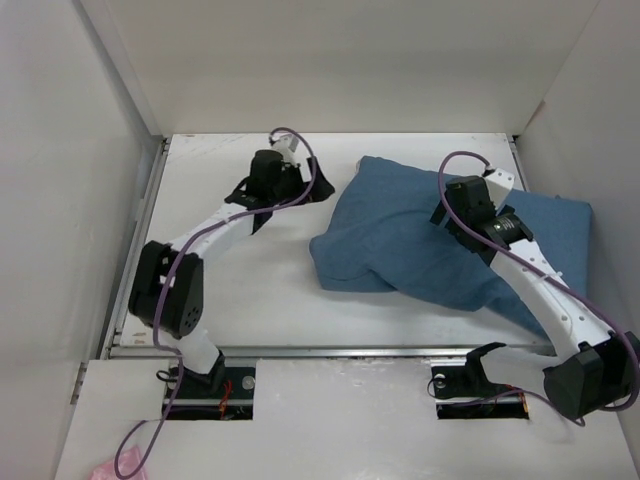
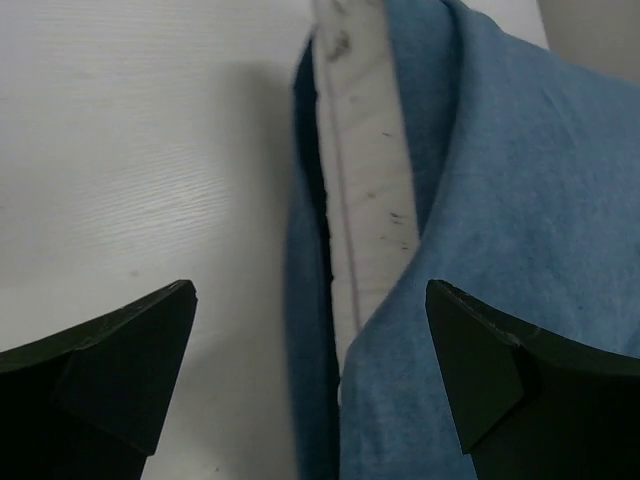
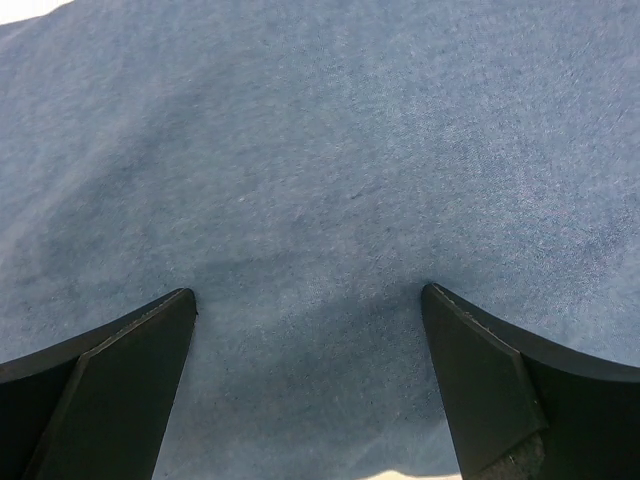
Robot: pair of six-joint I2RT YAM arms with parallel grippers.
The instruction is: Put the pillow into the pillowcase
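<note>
Both spread, empty: your left hand point(image 2: 310, 300) faces the pillowcase point(image 1: 400, 250) mouth, where a pillow point(image 2: 365, 200) strip shows uncovered; right hand point(image 3: 308, 300) over the cloth on the counter point(image 1: 260, 300), probably to pin it.

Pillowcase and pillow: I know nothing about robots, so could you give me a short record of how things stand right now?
pillowcase: blue, bulging, lying on the right half of the table
pillow: mostly covered; a white strip shows at the cloth's open edge
left gripper: open, at that open edge, holding nothing
right gripper: open, over the blue cloth, holding nothing
task state: pillow looks nearly all inside
</note>
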